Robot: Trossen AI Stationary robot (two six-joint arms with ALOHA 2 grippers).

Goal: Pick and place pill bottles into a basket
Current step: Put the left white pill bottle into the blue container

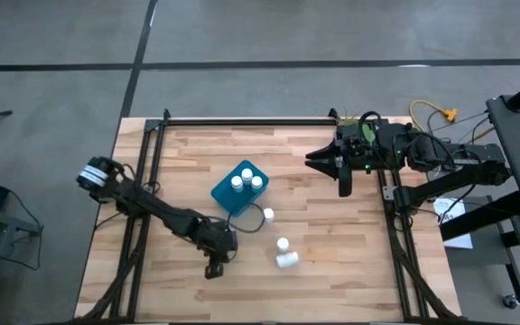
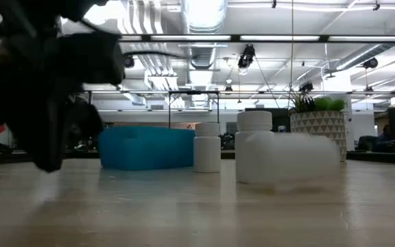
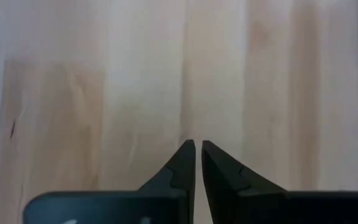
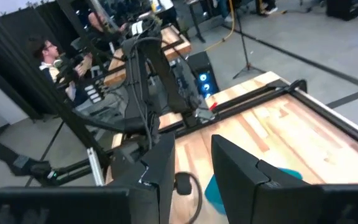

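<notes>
The left gripper (image 1: 213, 269) sits low over bare wooden table (image 1: 350, 280) near the front edge, its two dark fingers (image 3: 184, 163) pressed together with only a hairline between the tips and nothing between them. In the low view it looms as a dark blur at the left, just above the boards. No writing shows on it.

Just beyond it, toward the table's middle, lies the teal-blue basket (image 1: 227, 197), set at an angle, with three pill bottles (image 1: 247, 181) standing upright inside, white caps up. A fourth bottle (image 1: 267, 215) stands on the wood just beside the basket's near corner. Farther toward the front, two more sit close together: one upright (image 1: 283, 245) and one on its side (image 1: 287, 260), touching or nearly so. In the low view the bottles look plain white; no label or brand can be read on them.

The right gripper (image 1: 312, 162) waits raised at the far right part of the table, its fingers (image 4: 238, 171) standing a little apart and holding nothing.

At the back of the table, the low view shows a white patterned pot with a green plant (image 2: 317, 120). The right wrist view shows a person (image 4: 50, 57) seated in the room.
</notes>
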